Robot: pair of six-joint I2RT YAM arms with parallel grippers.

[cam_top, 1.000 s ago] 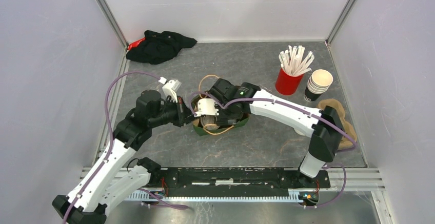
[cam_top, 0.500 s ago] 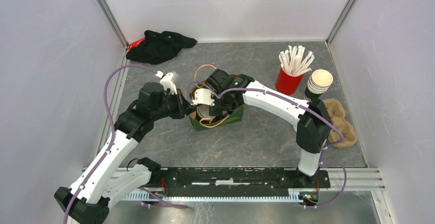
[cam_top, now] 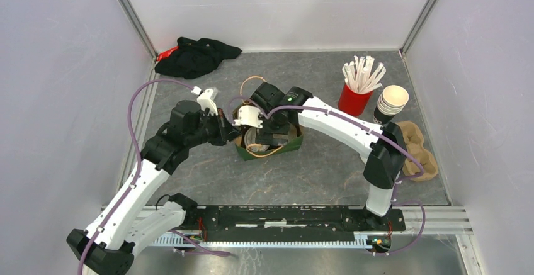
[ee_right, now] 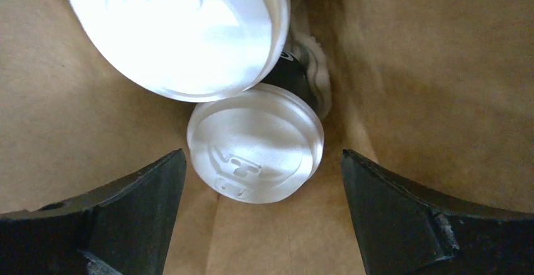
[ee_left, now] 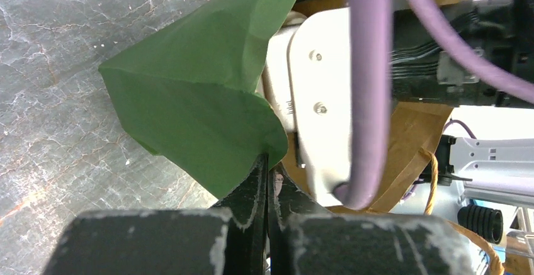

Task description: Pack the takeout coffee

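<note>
A green paper bag (cam_top: 291, 143) with a brown inside and rope handles stands mid-table. My left gripper (cam_top: 228, 131) is shut on its left rim; in the left wrist view the jaws (ee_left: 267, 162) pinch the green edge (ee_left: 189, 80). My right gripper (cam_top: 259, 135) reaches down into the bag's mouth. In the right wrist view it (ee_right: 262, 157) is open and empty above two white-lidded dark cups, one lid (ee_right: 179, 29) near the camera, the other (ee_right: 255, 143) lower, between the fingers (ee_right: 145, 199). The cups are touching each other.
A red cup of white stirrers (cam_top: 354, 99) and a stack of lidless cups (cam_top: 390, 105) stand back right. A brown pulp carrier (cam_top: 420, 152) lies at the right edge. A black cloth (cam_top: 195, 56) lies in the back left corner. Walls enclose three sides.
My right gripper shifted slightly back over the bag. The bag and my left gripper shifted slightly back with it.
</note>
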